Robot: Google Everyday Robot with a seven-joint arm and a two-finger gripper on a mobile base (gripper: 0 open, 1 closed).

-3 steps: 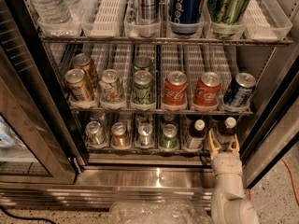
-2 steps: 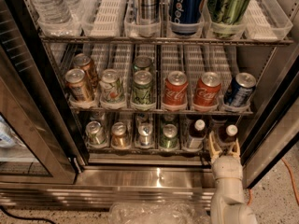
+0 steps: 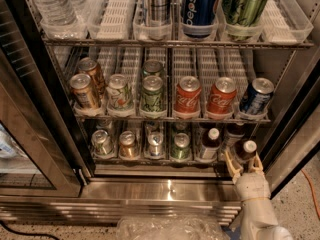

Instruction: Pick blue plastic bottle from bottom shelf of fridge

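The fridge (image 3: 45, 149) stands open in front of me. On its bottom shelf (image 3: 150, 160) are rows of small cans and, at the right, two rows of white-capped brown bottles. My gripper (image 3: 243, 157) reaches in from the lower right. Its two pale fingers (image 3: 231, 164) sit on either side of the rightmost front bottle, the blue plastic bottle (image 3: 248, 146), at the shelf's front edge. The label is hidden from this angle. A similar bottle (image 3: 212, 138) stands in the lane to its left, and another bottle (image 3: 234, 130) shows behind it.
The middle rack holds cans, among them two red Coca-Cola cans (image 3: 188, 97) and a blue can (image 3: 256, 96). The top rack holds water bottles (image 3: 52, 6) and tall cans (image 3: 199, 6). A steel sill (image 3: 165, 190) lies below the shelf. A crumpled clear bag (image 3: 167, 229) lies on the floor.
My gripper has shifted slightly right and its fingers now sit around the rightmost bottle. That bottle has come a little forward toward the shelf's front edge.
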